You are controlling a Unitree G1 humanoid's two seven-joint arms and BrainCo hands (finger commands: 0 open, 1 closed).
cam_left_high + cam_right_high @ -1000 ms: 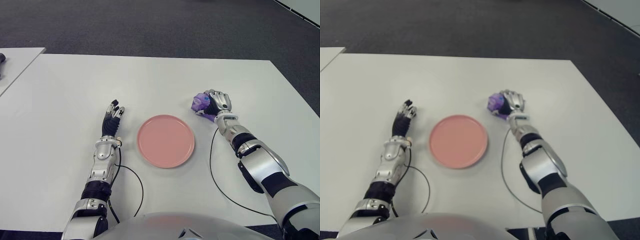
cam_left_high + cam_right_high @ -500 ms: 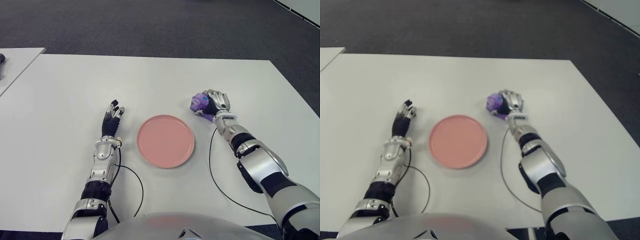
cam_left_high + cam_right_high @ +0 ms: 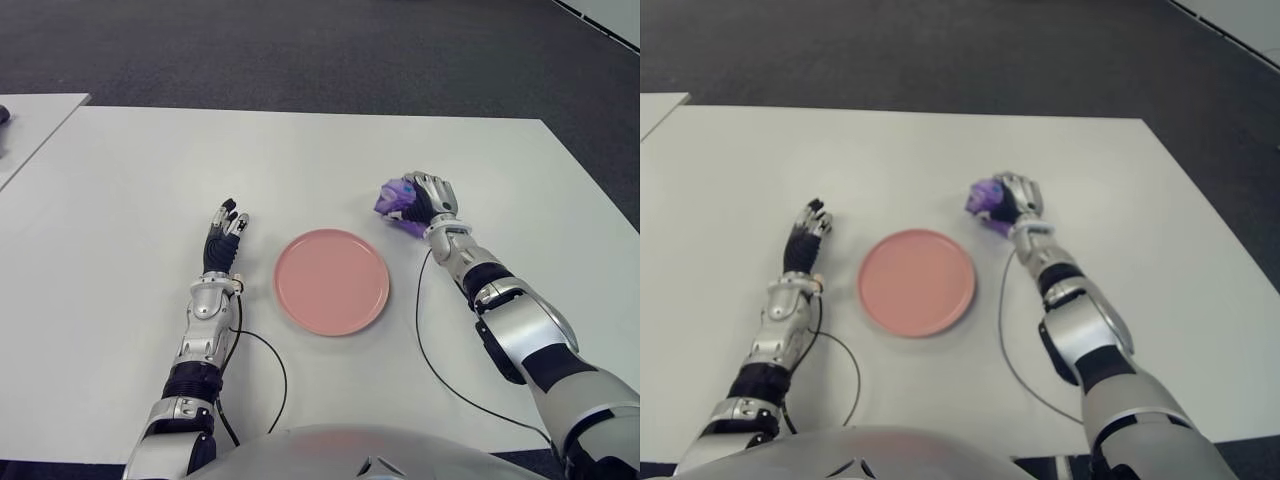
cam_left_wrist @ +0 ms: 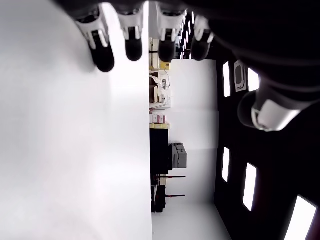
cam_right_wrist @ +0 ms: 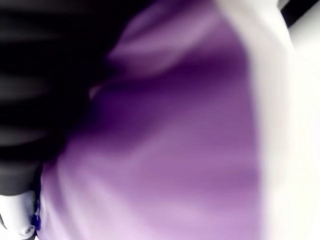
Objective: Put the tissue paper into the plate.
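A crumpled purple tissue paper [image 3: 398, 199] is gripped in the curled fingers of the right hand [image 3: 428, 199], to the right of the pink plate [image 3: 332, 281] and slightly beyond it, apparently gathered for carrying across to the plate. The plate is seen bare on the white tabletop [image 3: 300, 160]. The left hand [image 3: 224, 236], fingers extended and holding nothing, is seen left of the plate.

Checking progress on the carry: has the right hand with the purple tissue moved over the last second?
Yes. The right hand, shut on the purple tissue paper, has shifted slightly leftward and away from the robot, judged against the pink plate, which it has not yet reached.
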